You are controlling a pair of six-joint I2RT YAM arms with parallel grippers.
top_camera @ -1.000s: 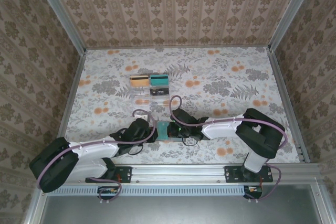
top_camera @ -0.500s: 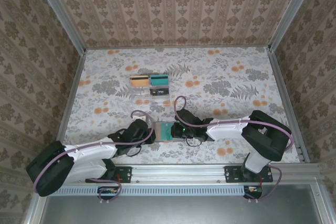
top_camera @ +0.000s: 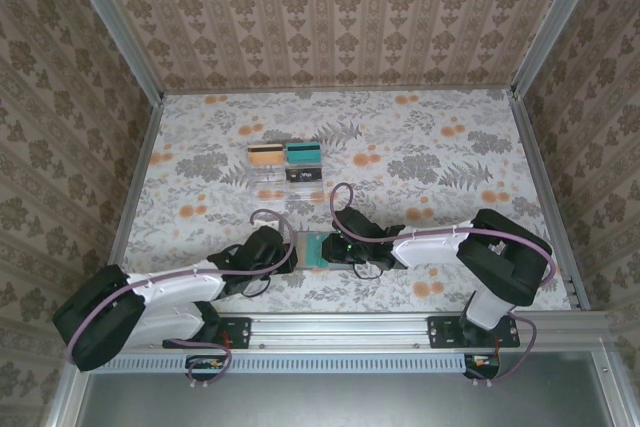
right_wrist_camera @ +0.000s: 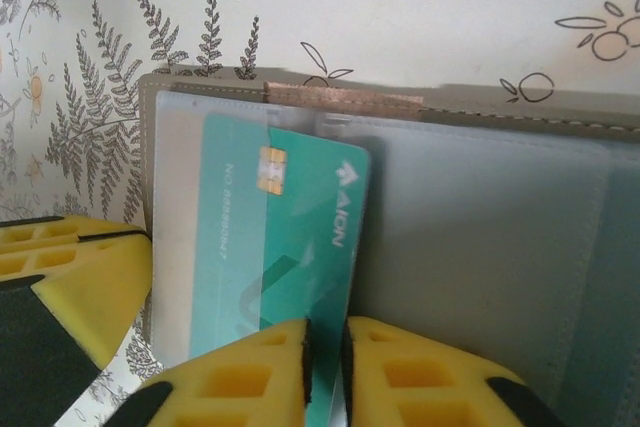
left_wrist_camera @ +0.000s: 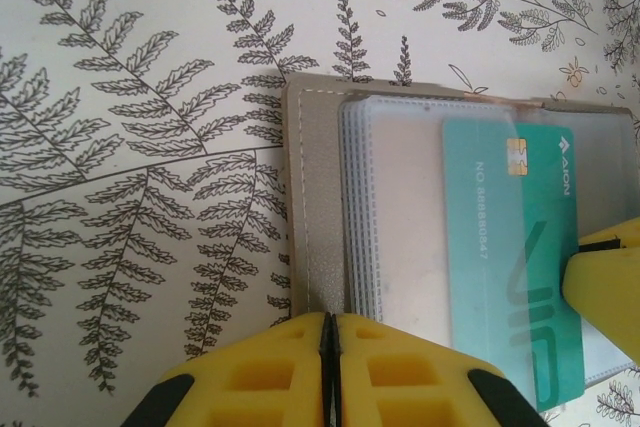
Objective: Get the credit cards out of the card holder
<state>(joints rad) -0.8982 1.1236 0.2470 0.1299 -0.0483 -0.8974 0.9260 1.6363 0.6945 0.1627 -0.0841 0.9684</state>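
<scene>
Teal card (right_wrist_camera: 280, 247) is sliding further right out of the wallet (right_wrist_camera: 480, 227), right fingers (right_wrist_camera: 420, 377) nearly together on it, left fingers (left_wrist_camera: 260, 377) pressed together, pinning the wallet.

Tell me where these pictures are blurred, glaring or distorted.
Top external view: even light, soft shadows, the frame posts lean outward. Left wrist view: teal card print sharp, left end effector slightly soft, mild sheen on the clear sleeves of the card holder. Right wrist view: card print readable, right end effector soft.
</scene>
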